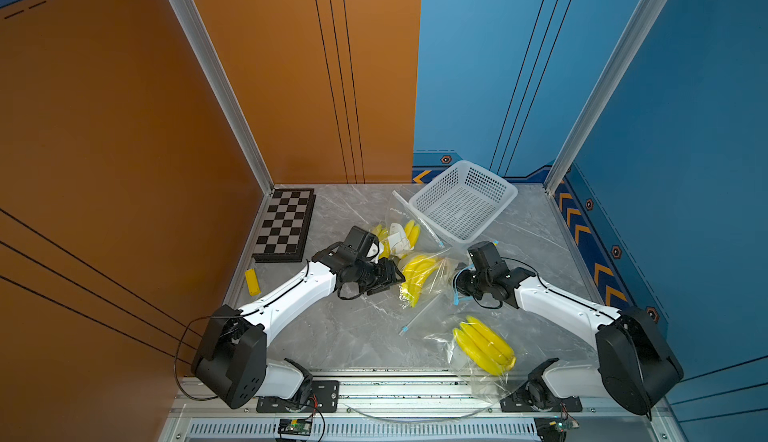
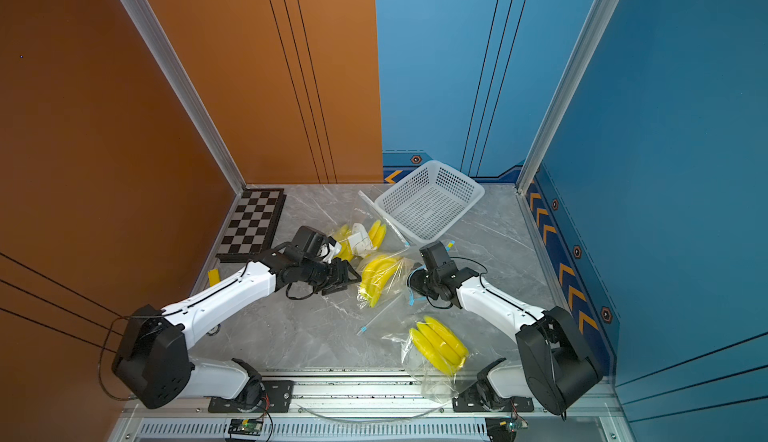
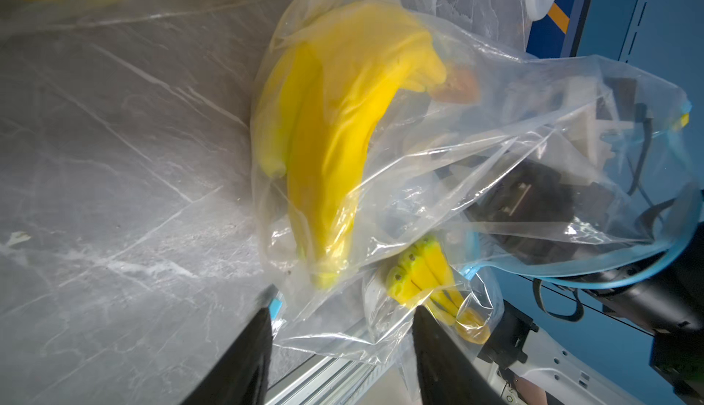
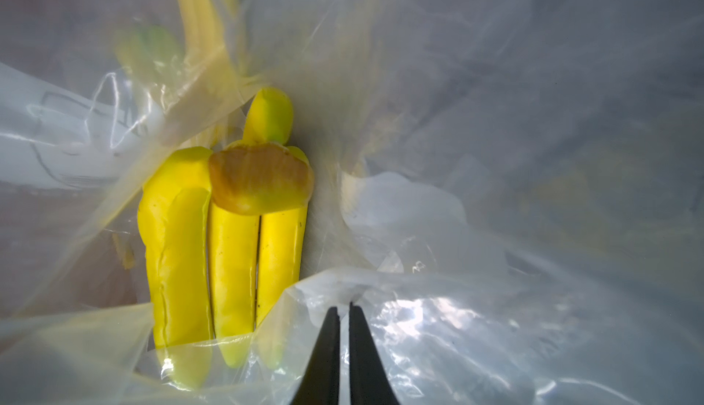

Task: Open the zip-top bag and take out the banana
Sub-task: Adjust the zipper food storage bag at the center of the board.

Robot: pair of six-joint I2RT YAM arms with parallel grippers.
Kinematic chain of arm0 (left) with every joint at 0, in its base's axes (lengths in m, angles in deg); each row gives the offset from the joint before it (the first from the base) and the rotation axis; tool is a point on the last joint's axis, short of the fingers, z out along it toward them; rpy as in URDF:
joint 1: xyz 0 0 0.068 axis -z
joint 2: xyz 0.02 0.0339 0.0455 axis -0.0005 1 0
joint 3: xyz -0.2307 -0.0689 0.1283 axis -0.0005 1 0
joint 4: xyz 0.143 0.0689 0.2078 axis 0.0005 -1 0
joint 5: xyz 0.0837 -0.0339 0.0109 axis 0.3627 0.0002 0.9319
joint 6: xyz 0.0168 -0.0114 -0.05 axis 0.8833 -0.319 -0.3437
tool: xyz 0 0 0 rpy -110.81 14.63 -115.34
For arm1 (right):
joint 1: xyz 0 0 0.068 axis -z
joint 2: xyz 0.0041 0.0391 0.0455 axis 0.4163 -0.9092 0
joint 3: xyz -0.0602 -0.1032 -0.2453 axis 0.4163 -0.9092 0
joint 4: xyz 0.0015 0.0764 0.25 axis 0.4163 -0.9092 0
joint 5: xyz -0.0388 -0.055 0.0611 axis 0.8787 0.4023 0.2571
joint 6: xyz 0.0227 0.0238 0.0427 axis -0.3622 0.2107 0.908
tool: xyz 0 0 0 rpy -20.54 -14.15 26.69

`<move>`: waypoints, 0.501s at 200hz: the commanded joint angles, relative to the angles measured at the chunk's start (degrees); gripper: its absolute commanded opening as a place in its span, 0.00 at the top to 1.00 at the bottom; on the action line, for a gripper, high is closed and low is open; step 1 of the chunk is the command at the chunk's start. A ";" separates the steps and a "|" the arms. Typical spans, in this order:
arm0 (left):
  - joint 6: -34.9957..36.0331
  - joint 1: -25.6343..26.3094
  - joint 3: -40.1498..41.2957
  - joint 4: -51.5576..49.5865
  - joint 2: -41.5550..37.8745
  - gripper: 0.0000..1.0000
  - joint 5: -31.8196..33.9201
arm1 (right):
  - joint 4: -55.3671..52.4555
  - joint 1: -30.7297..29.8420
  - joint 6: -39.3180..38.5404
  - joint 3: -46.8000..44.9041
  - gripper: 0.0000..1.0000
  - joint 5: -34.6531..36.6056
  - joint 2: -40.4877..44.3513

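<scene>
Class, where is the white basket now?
In a top view the white basket sits at the table's far edge by the blue wall, right of a bagged banana bunch.

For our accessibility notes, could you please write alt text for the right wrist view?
The right hand, shut, reaches in through the mouth of the clear zip-top bag; beyond it a yellow banana bunch lies inside the bag, brown stem end toward the camera.

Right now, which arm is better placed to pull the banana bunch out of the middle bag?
Right, probably. The left gripper is open and free, beside the banana bunch. The right gripper is shut, but already in through the bag's mouth. The left must come round to that mouth.
</scene>
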 commanded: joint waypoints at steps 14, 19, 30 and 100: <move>-0.48 0.65 2.17 6.05 1.52 0.43 -0.31 | -0.13 0.25 -1.66 0.74 0.90 -1.84 -1.19; -0.69 0.49 2.56 6.78 1.72 0.43 -0.34 | -0.08 0.17 -1.66 0.87 0.90 -1.95 -1.35; -1.91 -0.09 3.97 9.56 2.18 0.43 -0.76 | -0.24 0.04 -1.64 1.18 0.90 -2.21 -1.61; -7.99 -6.73 8.86 25.76 4.77 0.23 -3.31 | -0.60 -0.54 -1.66 0.97 0.90 -2.84 -1.63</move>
